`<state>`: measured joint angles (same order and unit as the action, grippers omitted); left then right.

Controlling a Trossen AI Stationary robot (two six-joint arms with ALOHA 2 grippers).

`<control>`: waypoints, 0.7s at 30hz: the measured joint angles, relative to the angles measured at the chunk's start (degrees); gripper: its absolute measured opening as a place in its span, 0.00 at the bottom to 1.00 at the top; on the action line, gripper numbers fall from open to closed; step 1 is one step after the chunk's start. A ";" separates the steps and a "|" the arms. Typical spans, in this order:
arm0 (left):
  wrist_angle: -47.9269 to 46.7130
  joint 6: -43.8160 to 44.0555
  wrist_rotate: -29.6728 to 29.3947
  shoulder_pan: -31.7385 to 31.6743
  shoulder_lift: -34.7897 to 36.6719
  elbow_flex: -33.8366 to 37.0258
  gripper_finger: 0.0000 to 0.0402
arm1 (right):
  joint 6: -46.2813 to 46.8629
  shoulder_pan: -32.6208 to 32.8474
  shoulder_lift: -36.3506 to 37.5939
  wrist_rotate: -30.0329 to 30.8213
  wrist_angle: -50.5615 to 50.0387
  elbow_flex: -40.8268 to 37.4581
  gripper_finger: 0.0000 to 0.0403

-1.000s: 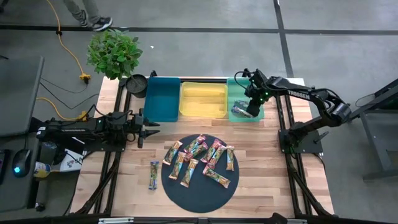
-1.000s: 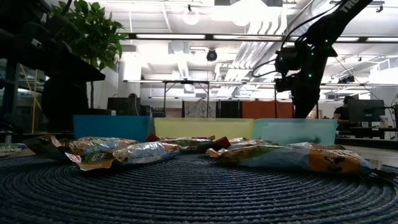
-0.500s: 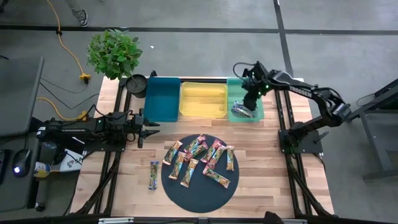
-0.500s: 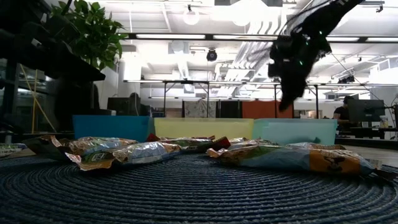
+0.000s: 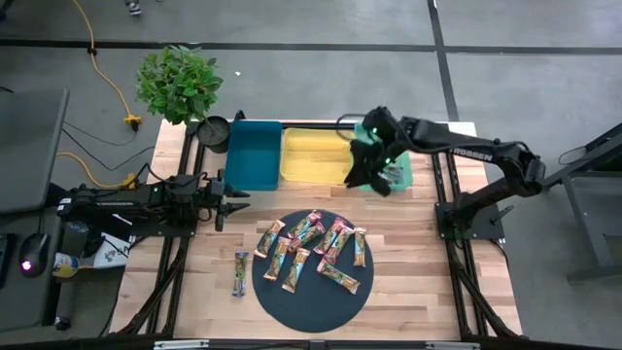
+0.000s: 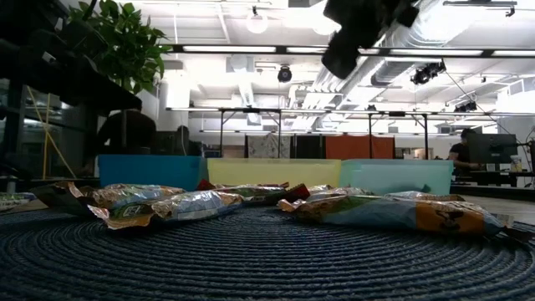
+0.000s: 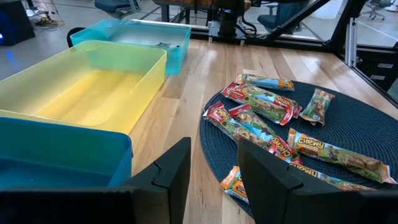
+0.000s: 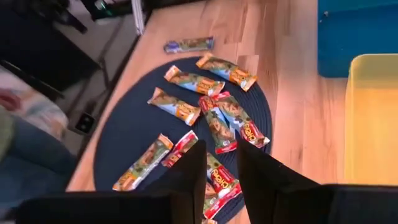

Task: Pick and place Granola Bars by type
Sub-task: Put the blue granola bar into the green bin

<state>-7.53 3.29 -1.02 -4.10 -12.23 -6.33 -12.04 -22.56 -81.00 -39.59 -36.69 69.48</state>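
Note:
Several granola bars (image 5: pixel 311 251) lie scattered flat on the dark round mat (image 5: pixel 282 297), with tan, green and pink-red wrappers. One blue bar (image 5: pixel 239 273) lies on the wood left of the mat. Another bar (image 5: pixel 397 176) lies in the green tray (image 5: pixel 403 156), partly hidden by my right arm. My right gripper (image 5: pixel 372 183) hangs open and empty above the line between the yellow and green trays; its wrist view looks down at the bars (image 8: pixel 217 118). My left gripper (image 5: pixel 225 199) waits open at the table's left edge, its fingers (image 7: pixel 174 174) holding nothing.
A blue tray (image 5: pixel 255 154), a yellow tray (image 5: pixel 316 156) and the green tray stand side by side along the far edge. A potted plant (image 5: pixel 178 83) and a small black pot (image 5: pixel 214 129) stand at the far left corner. Bare wood lies between trays and mat.
My right gripper has risen out of the green tray and swung toward the table's left and near side, over the edge of the yellow tray. It has turned and rolled until it looks down at the mat. The bar in the green tray stays where it was.

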 joint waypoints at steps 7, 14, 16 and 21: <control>0.00 0.00 0.00 0.00 -0.02 0.00 0.33 | 3.49 9.35 -0.02 3.19 1.41 -0.88 0.18; 0.00 0.00 0.00 0.02 0.00 0.00 0.33 | 4.10 16.94 -0.02 9.85 1.58 -3.22 0.18; 0.00 -0.01 -0.01 0.02 -0.02 0.00 0.33 | 4.16 18.23 -0.01 10.84 2.76 -4.30 0.18; 0.00 0.00 0.00 0.02 0.00 0.00 0.33 | 7.28 19.60 -0.02 12.10 5.10 -7.19 0.18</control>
<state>-7.53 3.29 -1.02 -4.08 -12.23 -6.33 -4.76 -2.96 -81.01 -27.50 -31.59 62.29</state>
